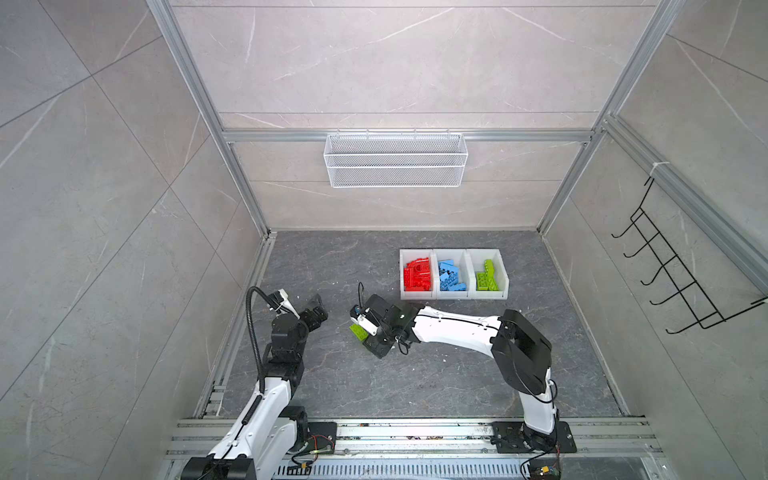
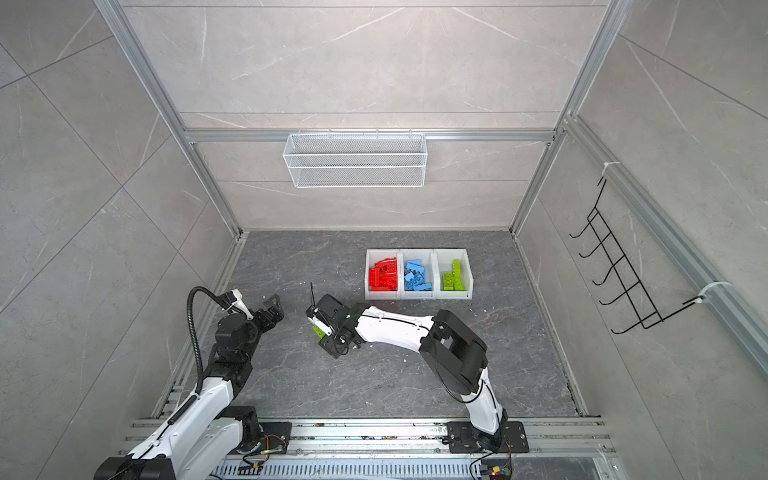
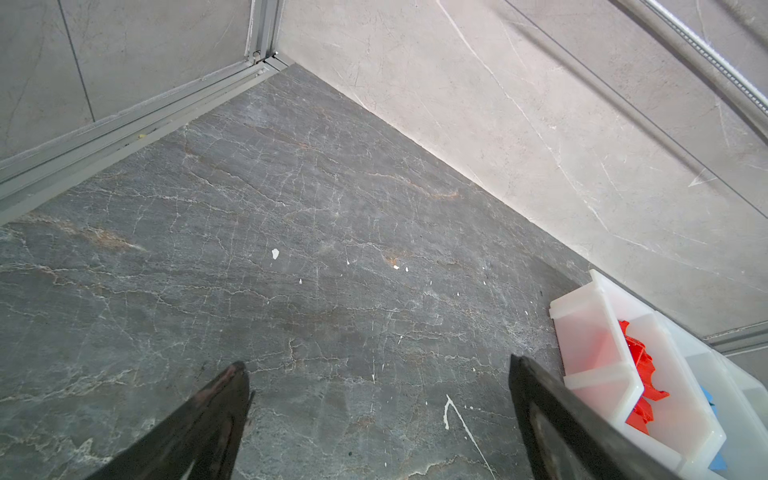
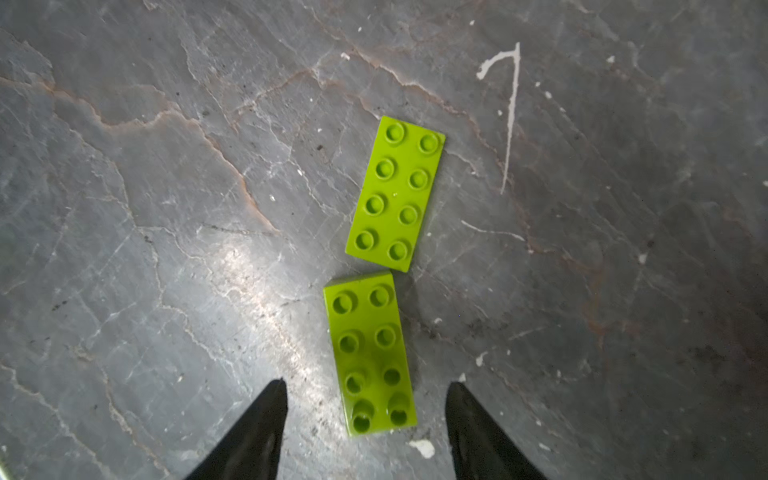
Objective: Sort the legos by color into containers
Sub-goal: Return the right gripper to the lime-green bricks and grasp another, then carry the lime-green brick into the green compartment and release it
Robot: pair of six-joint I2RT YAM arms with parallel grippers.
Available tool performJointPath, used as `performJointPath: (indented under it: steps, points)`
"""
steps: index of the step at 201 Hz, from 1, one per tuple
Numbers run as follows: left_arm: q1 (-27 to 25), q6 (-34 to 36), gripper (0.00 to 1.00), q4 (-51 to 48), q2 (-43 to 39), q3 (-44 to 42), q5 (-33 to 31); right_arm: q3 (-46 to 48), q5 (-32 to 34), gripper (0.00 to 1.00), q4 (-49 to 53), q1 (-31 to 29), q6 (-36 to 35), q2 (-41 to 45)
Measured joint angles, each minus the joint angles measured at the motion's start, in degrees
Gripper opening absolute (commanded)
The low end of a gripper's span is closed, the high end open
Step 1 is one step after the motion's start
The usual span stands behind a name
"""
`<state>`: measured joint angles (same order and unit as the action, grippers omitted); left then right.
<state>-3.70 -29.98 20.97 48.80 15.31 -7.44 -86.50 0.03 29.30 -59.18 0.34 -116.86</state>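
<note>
Picking greens: right hand (image 4: 365, 386) part-open, straddling nearer lime plate (image 4: 371, 353), no contact. Next: close, lift, carry to green bin (image 1: 503, 276). Farther lime plate (image 4: 395, 193) waits. Left hand (image 3: 376, 361) wide, empty.

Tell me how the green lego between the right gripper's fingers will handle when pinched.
That green lego looks like rigid plastic: probably stiff and light. It lies flat and thin on the tabletop, so it shouldn't roll, but the right gripper may slip off its low glossy edges.
</note>
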Motion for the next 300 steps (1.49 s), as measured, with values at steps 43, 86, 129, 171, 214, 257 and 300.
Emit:
performJointPath:
  steps: [43, 86, 129, 171, 214, 257, 300]
  points:
    - [0.0, 0.0, 1.00, -0.2, 0.0, 0.0, 0.0, -1.9, -1.1, 0.54, 1.1, 0.0, -1.5, -4.0]
    - [0.0, 0.0, 1.00, -0.4, 0.0, 0.0, 0.0, -1.9, -0.8, 0.45, 1.3, 0.0, -1.7, -4.7]
    - [0.0, 0.0, 1.00, -0.4, 0.0, 0.0, 0.0, -0.4, -1.0, 0.37, 0.9, 0.2, -1.6, -4.6]
    - [0.0, 0.0, 1.00, -0.4, 0.0, 0.0, 0.0, 5.6, -3.5, 0.29, -0.9, 2.6, 0.5, 0.4]
    - [0.0, 0.0, 1.00, -0.4, 0.0, 0.0, 0.1, 17.5, -6.0, 0.25, -4.7, 7.6, 5.5, 14.0]
    - [0.0, 0.0, 1.00, -0.4, 0.1, 0.0, 0.1, 26.9, -9.4, 0.20, -7.6, 15.8, 9.9, 27.1]
    - [0.0, 0.0, 1.00, -0.4, 1.3, 0.0, 0.1, 28.6, -12.0, 0.14, -6.4, 28.1, 11.3, 34.9]
